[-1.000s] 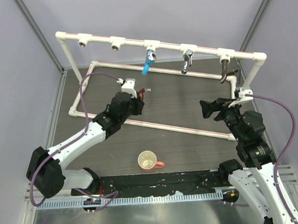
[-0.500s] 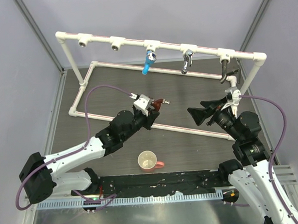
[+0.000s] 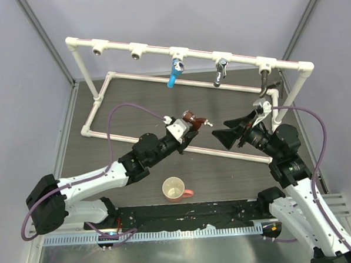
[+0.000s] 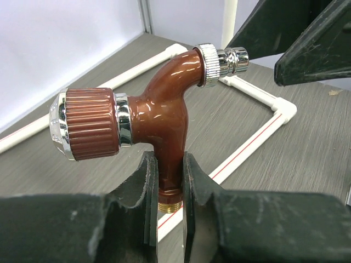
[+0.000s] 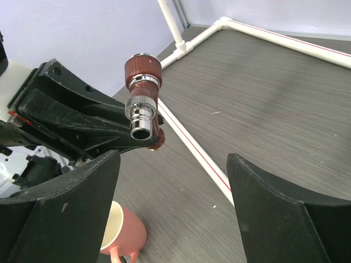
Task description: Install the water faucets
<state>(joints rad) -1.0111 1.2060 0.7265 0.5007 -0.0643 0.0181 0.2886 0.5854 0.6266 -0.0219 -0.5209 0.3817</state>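
My left gripper (image 3: 186, 131) is shut on the stem of a reddish-brown faucet (image 3: 195, 119), held above the table's middle. In the left wrist view that faucet (image 4: 159, 118) stands upright between my fingers (image 4: 143, 189), brass thread down, chrome spout tip toward the right gripper. My right gripper (image 3: 230, 134) is open, jaws wide, facing the faucet (image 5: 143, 98) from the right, a short gap away. A blue faucet (image 3: 173, 72), a chrome one (image 3: 220, 71) and a dark one (image 3: 265, 82) hang from the white pipe rail (image 3: 159, 48).
Two white tee sockets (image 3: 99, 48) (image 3: 138, 50) on the rail's left part hold nothing. A white pipe frame (image 3: 224, 152) lies on the dark table. A pink mug (image 3: 175, 189) stands near the front edge, and the same mug (image 5: 120, 233) shows below my right jaws.
My left arm has carried the brown faucet right and toward the middle. My right gripper has swung left to face it, and its jaws have narrowed slightly.
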